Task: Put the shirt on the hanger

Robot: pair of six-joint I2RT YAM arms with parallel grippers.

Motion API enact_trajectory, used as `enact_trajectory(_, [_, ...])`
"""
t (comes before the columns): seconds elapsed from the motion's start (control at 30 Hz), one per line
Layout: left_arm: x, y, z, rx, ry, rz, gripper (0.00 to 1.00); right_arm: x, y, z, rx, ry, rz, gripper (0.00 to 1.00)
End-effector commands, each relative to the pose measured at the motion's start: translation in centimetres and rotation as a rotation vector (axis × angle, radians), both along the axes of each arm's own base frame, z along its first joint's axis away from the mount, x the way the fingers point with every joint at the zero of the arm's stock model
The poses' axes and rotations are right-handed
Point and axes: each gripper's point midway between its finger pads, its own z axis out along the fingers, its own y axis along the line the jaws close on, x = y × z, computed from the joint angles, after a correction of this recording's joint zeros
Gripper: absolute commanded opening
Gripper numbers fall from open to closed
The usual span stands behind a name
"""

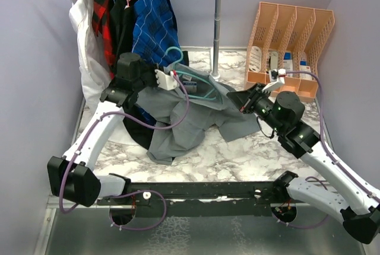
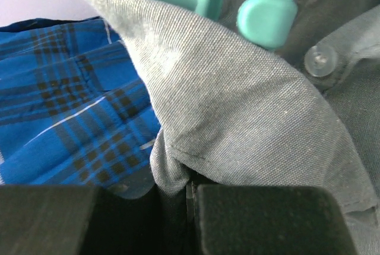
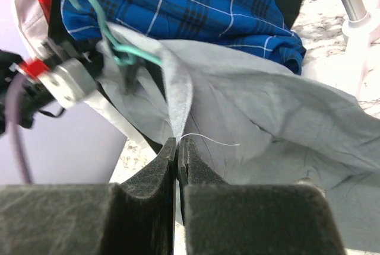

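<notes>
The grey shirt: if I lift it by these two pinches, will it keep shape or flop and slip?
Probably floppy: the shirt sags in folds onto the table between the left gripper and right gripper. It looks thin, so likely light to lift. The right pinch holds only a narrow edge, so it might slip if tugged.

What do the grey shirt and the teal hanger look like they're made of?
The grey shirt: woven cloth, probably cotton or a blend, matte; fine weave grain and stitched seam show. The teal hanger: apparently moulded plastic, smooth, faintly glossy, with rounded edges.
</notes>
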Motion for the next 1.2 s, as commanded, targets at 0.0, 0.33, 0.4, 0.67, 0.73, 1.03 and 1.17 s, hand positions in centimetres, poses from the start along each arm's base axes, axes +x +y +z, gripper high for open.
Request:
enact_trajectory(0.0, [0.2,1.9,-0.5,0.189,-0.153,0.096,0.00,0.0,0.3,4.9,0.018,-0.034,0.022,0.01])
enact_trajectory(0.33, [-1.2,2.9,-1.0,0.359,-0.264,0.075,0.00,1.6,-1.8,6.7,-0.142,-0.084,-0.087,0.01])
enact_trajectory(0.4, [-0.9,2.7,0.5,0.278,-0.270,0.101,0.00,1.3,-0.7,5.9,-0.132,-0.062,-0.035,0.01])
enact_trajectory(0.67, [-1.9,-1.0,4.7,-0.114,-0.132,0.129,0.00,-0.9,3.1,1.0,0.048,0.018,0.169,0.01])
enact_trajectory(0.73, [-2.7,-2.4,5.1,-0.227,-0.059,0.105,0.00,-1.8,4.2,0.5,0.120,0.022,0.239,0.01])
enact_trajectory(1.03, [-7.8,-7.3,2.7,-0.465,0.337,-0.088,0.00,-2.9,6.3,3.7,0.209,-0.088,0.388,0.07])
enact_trajectory(1.17, [-7.6,-7.5,1.2,-0.437,0.371,-0.091,0.00,-3.7,6.6,7.1,0.160,-0.199,0.451,0.52])
